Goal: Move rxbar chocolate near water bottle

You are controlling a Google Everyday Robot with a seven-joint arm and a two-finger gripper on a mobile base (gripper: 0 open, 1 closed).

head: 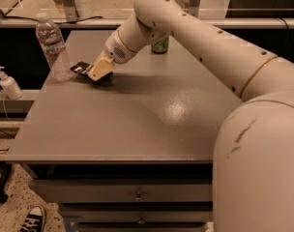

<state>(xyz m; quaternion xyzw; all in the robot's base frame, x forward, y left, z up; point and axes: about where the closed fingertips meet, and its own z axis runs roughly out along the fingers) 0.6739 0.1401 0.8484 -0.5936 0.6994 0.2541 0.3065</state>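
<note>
The rxbar chocolate (pixel 80 68) is a flat black bar; its left end sticks out from my gripper (pixel 99 72), which is shut on it just above the grey table (pixel 137 115). The water bottle (pixel 52 46), clear with a white cap and a red-and-white label, stands upright at the table's far left edge, a short way left of the bar. My arm reaches in from the right across the table.
A green soda can (pixel 160 44) stands at the back of the table, partly behind my arm. A small white pump dispenser bottle (pixel 8 82) sits on a lower ledge to the left. Drawers run below the table's front edge; a shoe (pixel 34 219) lies on the floor.
</note>
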